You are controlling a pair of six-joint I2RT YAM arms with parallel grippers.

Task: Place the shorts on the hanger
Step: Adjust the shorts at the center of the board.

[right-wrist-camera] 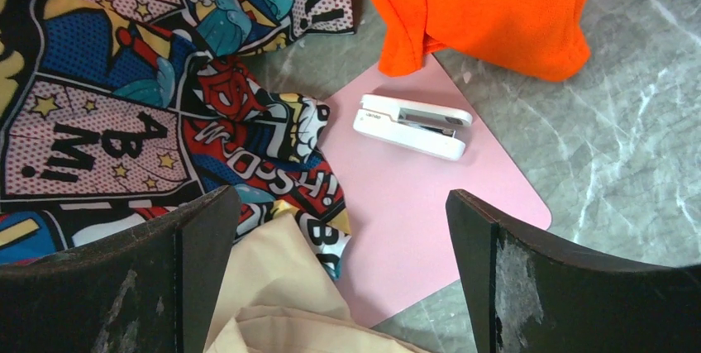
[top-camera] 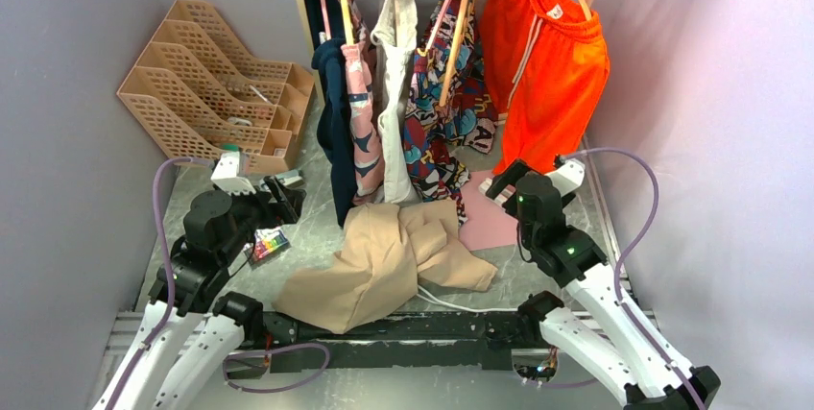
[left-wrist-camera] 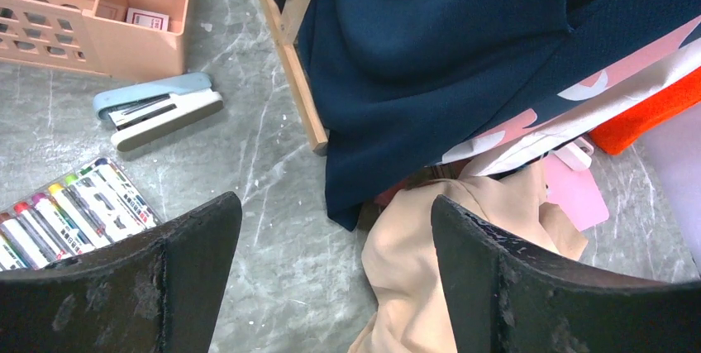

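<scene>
The beige shorts (top-camera: 384, 261) lie in a crumpled heap on the grey table, between the two arms and below the hanging clothes. They also show in the left wrist view (left-wrist-camera: 413, 270) and the right wrist view (right-wrist-camera: 273, 295). A slim tan hanger (top-camera: 458, 36) hangs slanted on the rail in front of a comic-print garment; I cannot make out its lower bar. My left gripper (top-camera: 286, 194) (left-wrist-camera: 335, 204) is open and empty, just left of the heap. My right gripper (top-camera: 497, 185) (right-wrist-camera: 343, 196) is open and empty, above the pink sheet.
Navy (top-camera: 334, 103), cream-white (top-camera: 394, 64), comic-print (right-wrist-camera: 124, 80) and bright orange (top-camera: 547, 64) garments hang on the rail. A pink sheet (right-wrist-camera: 413, 204) with a white stapler (right-wrist-camera: 413, 126) lies at the right. Peach file racks (top-camera: 216, 84), a blue-grey stapler (left-wrist-camera: 157, 109) and markers (left-wrist-camera: 66, 212) lie at the left.
</scene>
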